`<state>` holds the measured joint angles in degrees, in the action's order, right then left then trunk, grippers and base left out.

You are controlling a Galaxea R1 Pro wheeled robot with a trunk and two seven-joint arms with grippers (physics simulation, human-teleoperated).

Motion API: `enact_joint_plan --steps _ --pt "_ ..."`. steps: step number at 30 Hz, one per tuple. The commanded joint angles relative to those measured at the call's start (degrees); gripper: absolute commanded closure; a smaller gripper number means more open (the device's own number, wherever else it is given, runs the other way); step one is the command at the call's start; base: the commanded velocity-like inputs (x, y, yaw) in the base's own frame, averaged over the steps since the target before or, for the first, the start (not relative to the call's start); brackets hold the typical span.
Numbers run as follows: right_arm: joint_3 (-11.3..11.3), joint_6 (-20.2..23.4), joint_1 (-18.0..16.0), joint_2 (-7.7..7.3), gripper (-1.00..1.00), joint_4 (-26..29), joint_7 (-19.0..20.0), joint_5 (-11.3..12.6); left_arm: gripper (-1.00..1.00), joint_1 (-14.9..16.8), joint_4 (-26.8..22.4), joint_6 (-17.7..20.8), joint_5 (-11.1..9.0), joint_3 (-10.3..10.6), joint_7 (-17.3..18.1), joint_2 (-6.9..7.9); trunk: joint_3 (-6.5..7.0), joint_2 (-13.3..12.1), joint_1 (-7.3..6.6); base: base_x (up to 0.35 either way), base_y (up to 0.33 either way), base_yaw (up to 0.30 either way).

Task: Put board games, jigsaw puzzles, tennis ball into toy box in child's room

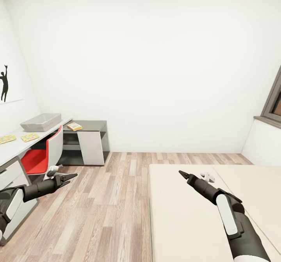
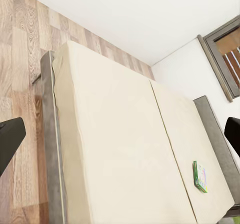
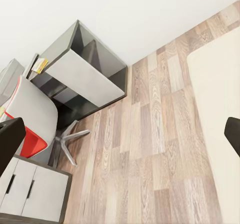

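Matt wood-plank floor point(image 1: 109, 199), smooth beige cloth-like bed point(image 1: 183, 215), pale mottled table point(image 1: 15, 147).

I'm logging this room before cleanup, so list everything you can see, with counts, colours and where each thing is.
Toy box: one, light grey, on the table.
Jigsaw puzzles: two, multicoloured, on the table.
Board game: one, yellowish, on the low grey shelf.
Board game: one, green-white, on the bed near the headboard.
Chair: one, red and white, at the table.
Bed: one, beige.
Left gripper: open.
Right gripper: open.
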<state>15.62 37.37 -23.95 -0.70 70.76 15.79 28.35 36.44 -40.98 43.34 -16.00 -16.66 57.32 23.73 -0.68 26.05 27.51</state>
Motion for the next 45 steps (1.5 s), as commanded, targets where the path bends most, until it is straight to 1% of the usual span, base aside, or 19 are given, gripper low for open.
enact_joint_plan --steps 1,45 --pt "0.1 0.3 0.0 0.04 -1.00 0.0 0.2 0.0 -1.00 0.0 0.0 0.3 -0.2 -0.1 0.1 0.00 -0.07 0.1 0.03 -0.010 0.000 0.000" --pt "0.1 0.3 0.0 0.07 -1.00 0.0 0.2 0.0 -1.00 0.0 0.0 0.3 -0.3 0.0 0.0 0.00 -0.07 0.1 0.03 -0.011 -0.006 0.000"
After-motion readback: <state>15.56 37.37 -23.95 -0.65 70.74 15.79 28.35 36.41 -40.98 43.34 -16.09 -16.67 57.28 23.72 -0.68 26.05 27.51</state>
